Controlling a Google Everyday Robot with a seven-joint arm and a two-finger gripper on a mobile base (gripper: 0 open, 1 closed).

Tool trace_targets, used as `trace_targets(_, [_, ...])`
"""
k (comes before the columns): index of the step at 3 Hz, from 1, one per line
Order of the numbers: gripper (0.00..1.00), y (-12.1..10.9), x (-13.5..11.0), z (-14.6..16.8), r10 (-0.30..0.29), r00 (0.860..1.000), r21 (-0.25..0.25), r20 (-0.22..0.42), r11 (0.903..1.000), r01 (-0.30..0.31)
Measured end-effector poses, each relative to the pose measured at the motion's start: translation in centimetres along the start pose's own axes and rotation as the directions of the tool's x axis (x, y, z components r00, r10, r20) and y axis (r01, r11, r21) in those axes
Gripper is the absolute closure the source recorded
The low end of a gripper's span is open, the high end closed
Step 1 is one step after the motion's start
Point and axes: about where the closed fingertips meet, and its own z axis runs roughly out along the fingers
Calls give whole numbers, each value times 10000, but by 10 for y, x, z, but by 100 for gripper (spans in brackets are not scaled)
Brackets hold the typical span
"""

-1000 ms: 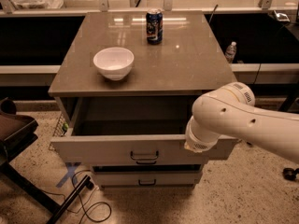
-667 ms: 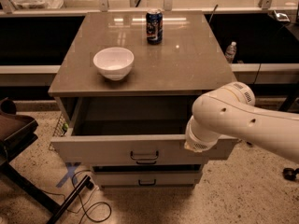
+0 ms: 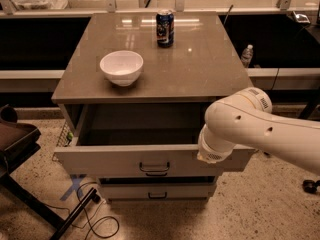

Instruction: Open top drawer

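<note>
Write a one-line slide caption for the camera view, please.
Top drawer pulled open beneath a bowl and a can; the white arm reaches its front right, the end effector visible.

We read nothing: the label on the soda can (image 3: 164, 28) at twelve o'clock is illegible. The hand is visible at the end of the arm (image 3: 235, 126) at four o'clock.
</note>
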Motion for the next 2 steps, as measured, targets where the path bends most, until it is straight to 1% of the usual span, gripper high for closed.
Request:
trace_targets(1, [100,30,6,-14,-346,9988,-391,-360,9987,332])
trace_targets(2, [100,28,6,-15,-347,9987,-392,-360,9987,333])
